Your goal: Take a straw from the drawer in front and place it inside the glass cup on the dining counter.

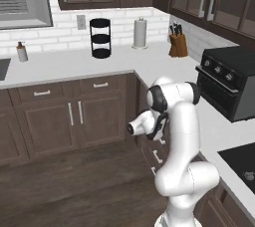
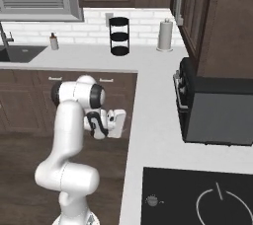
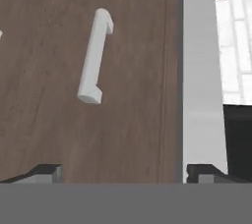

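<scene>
A counter [image 1: 74, 64] runs along the back wall and turns down the right side. On its back stretch a tiered rack [image 1: 100, 38] stands left of a paper towel roll [image 1: 140, 33], with a knife block [image 1: 178, 43] in the corner. An oven [image 1: 229, 84] sits on the right stretch, a cooktop [image 2: 197, 197] nearer. Drawers [image 1: 100, 85] lie under the counter; the gripper [image 3: 123, 171] faces the drawer [image 3: 74, 95] handle [image 3: 95, 56].

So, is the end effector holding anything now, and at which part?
Nothing is held. The end effector is open, its fingertips wide apart in front of the closed drawer, not touching its white handle.
</scene>
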You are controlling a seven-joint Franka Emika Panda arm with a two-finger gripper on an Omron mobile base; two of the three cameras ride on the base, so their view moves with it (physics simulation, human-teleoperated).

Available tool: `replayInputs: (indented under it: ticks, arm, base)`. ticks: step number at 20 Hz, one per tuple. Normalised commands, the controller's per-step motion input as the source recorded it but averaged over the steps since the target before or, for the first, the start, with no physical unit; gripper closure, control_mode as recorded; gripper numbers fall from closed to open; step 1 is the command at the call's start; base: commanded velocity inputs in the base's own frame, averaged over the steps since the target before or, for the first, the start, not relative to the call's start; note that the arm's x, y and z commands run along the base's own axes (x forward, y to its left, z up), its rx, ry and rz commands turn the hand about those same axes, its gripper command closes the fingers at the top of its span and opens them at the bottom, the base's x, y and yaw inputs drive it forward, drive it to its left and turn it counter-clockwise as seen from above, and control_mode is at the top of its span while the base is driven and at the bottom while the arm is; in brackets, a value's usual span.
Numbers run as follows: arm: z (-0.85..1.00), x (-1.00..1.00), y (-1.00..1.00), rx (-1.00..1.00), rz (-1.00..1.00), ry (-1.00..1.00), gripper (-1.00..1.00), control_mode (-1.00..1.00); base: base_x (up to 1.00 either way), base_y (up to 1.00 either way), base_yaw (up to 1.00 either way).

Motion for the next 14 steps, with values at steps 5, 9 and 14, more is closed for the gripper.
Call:
replayInputs:
  ticks: [5,9,14]
  arm:
    - [-0.24,0.42,-0.16,-0.07,0.0,0.04,-1.0,-1.0]
    - [-0.19,0.5,-0.22,-0.01,0.0,0.05,-1.0,-1.0]
    - [-0.18,0.46,-0.21,0.0,0.0,0.06,-1.0,-1.0]
  base:
    - [0.0,0.0,0.0]
    - [0.0,0.0,0.0]
    - [0.0,0.0,0.0]
